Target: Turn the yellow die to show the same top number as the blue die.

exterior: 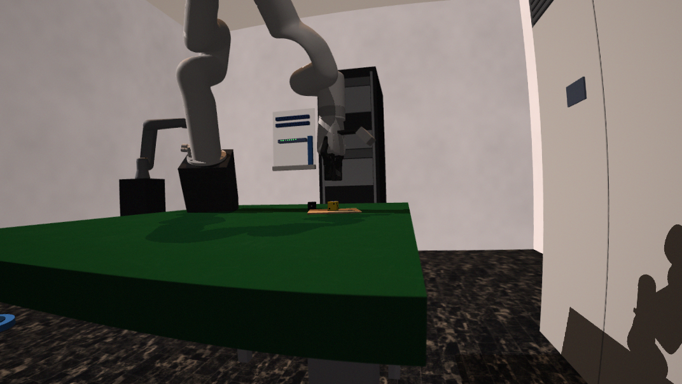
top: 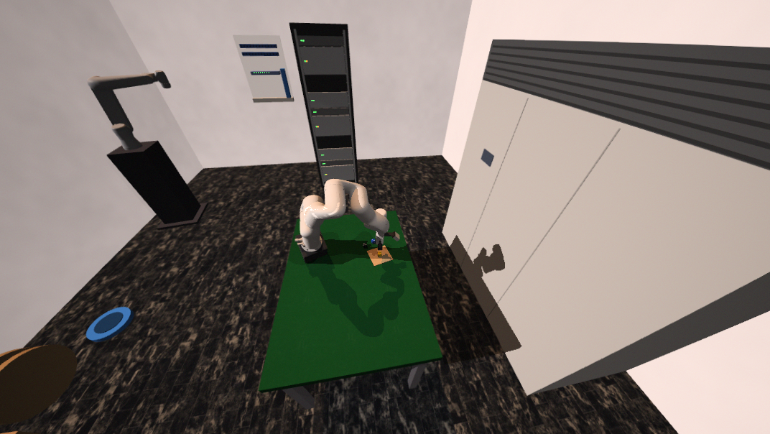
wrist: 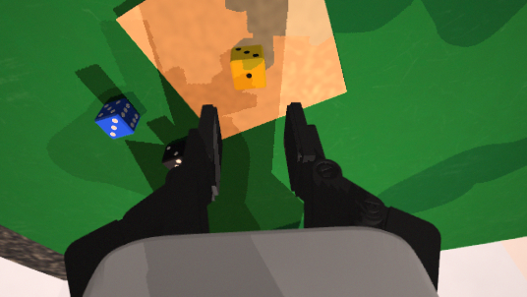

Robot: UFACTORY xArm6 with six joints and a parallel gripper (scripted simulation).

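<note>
The yellow die (wrist: 248,67) lies flat on the orange mat (wrist: 228,64), well inside its edges. In the wrist view it shows a three-pip face and a one-pip face; I cannot tell which is on top. The blue die (wrist: 117,118) lies on the green table left of the mat, showing a many-pip face and a three-pip face. The black die (wrist: 173,153) lies near it, partly hidden behind my left finger. My gripper (wrist: 252,123) hangs upright well above the yellow die (exterior: 333,205), fingers partly apart with nothing between them.
The mat (exterior: 334,211) lies flat near the table's far right edge. The arm's base (exterior: 208,181) stands at the far left of the table. A server rack (exterior: 355,133) stands behind the table, and a large cabinet (exterior: 611,166) to the right.
</note>
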